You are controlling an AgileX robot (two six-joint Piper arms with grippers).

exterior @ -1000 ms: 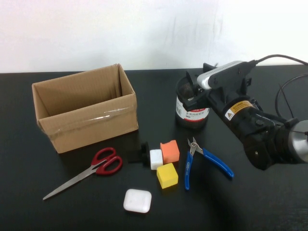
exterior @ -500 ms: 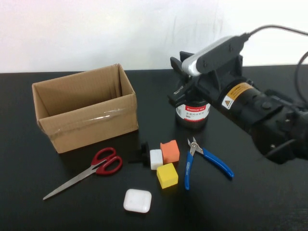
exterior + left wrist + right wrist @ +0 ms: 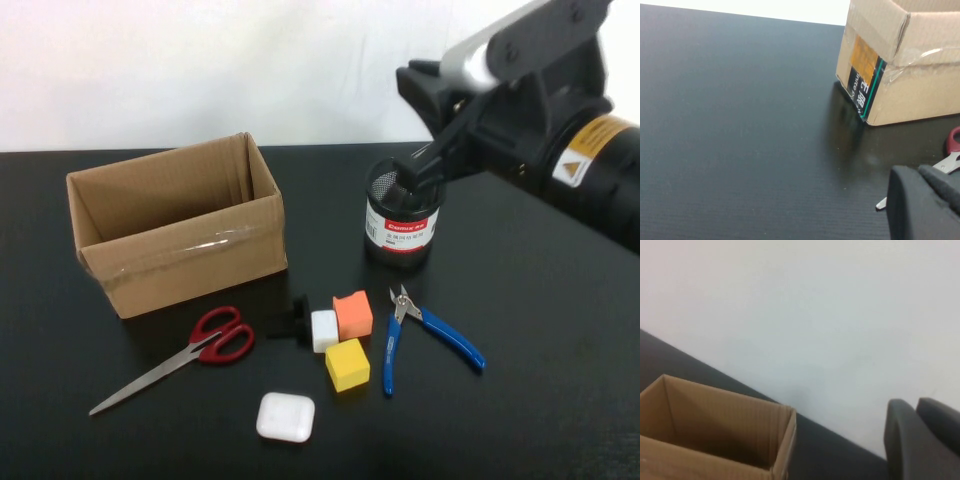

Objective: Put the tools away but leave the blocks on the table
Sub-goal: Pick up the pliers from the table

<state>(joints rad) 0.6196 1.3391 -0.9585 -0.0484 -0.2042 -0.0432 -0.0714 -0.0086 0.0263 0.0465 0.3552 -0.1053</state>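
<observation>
The red-handled scissors (image 3: 200, 352) lie on the black table (image 3: 120, 430) in front of the box. Their blade tip (image 3: 881, 204) shows beside my left gripper (image 3: 921, 174), which is shut, empty, low over the table and out of the high view. The blue-handled pliers (image 3: 428, 334) lie right of the blocks: an orange cube (image 3: 353, 313), a yellow cube (image 3: 347, 364) and a white cube (image 3: 324, 330). The screwdriver is not in view. My right gripper (image 3: 412, 177) is raised above the black mesh cup (image 3: 401, 222), with its fingers (image 3: 905, 440) shut and nothing between them.
An open cardboard box (image 3: 175, 222) stands at the left and also shows in the wrist views (image 3: 900, 60) (image 3: 715, 430). A small black knobbed object (image 3: 292, 318) lies beside the white cube. A white rounded case (image 3: 285, 417) lies at the front.
My right arm has lifted up and away from the mesh cup. Nothing on the table has moved.
</observation>
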